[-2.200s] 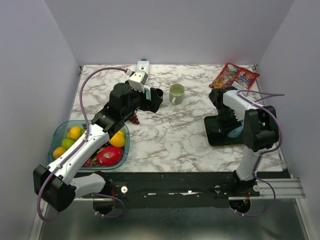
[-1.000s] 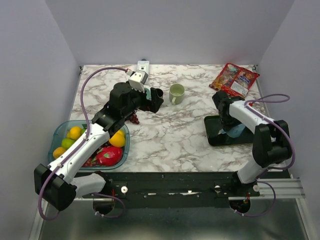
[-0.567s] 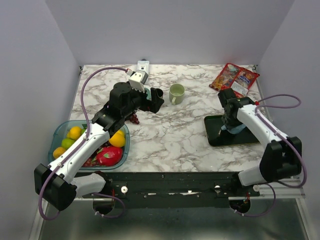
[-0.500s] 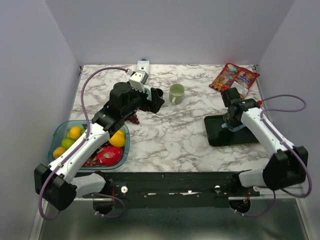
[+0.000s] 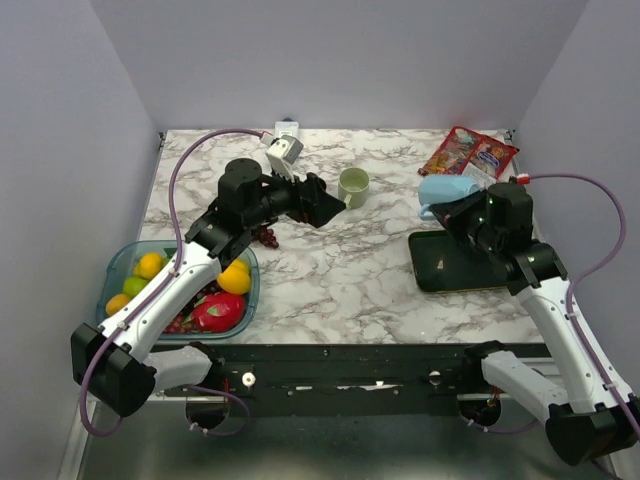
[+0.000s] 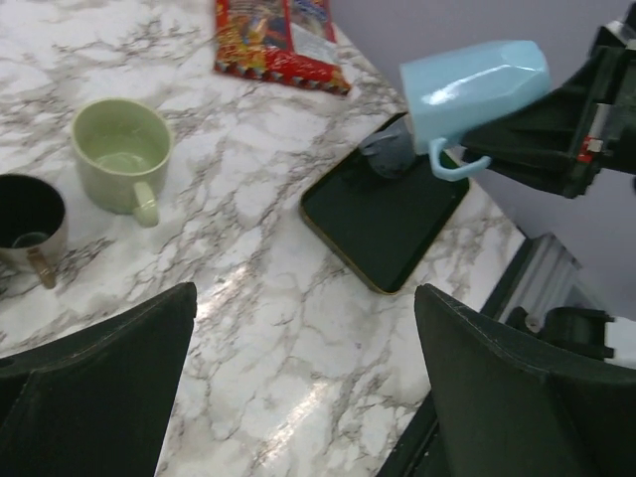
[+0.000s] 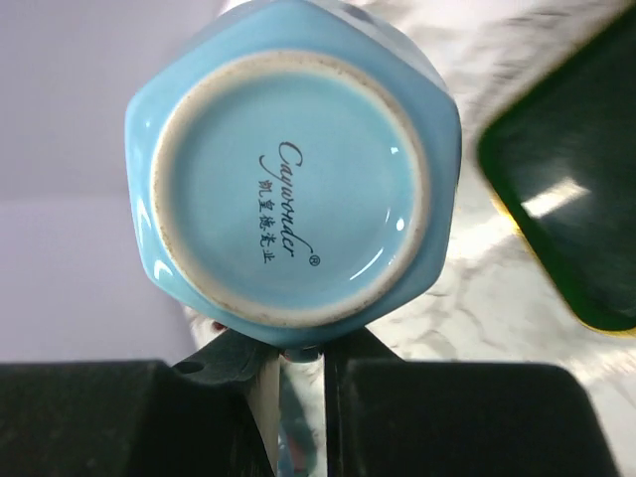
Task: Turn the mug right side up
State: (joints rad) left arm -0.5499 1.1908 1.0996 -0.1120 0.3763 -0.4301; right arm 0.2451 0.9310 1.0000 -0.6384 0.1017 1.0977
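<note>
1. The right gripper (image 5: 458, 208) held the pale blue mug (image 5: 445, 190) clear of the table, fingers pinched narrowly on its handle; the mug lay sideways in the air, base toward the wrist camera, near the far edge of the black tray (image 5: 460, 272).
2. The left gripper (image 5: 328, 206) hung with jaws spread wide, high above the table.
</note>
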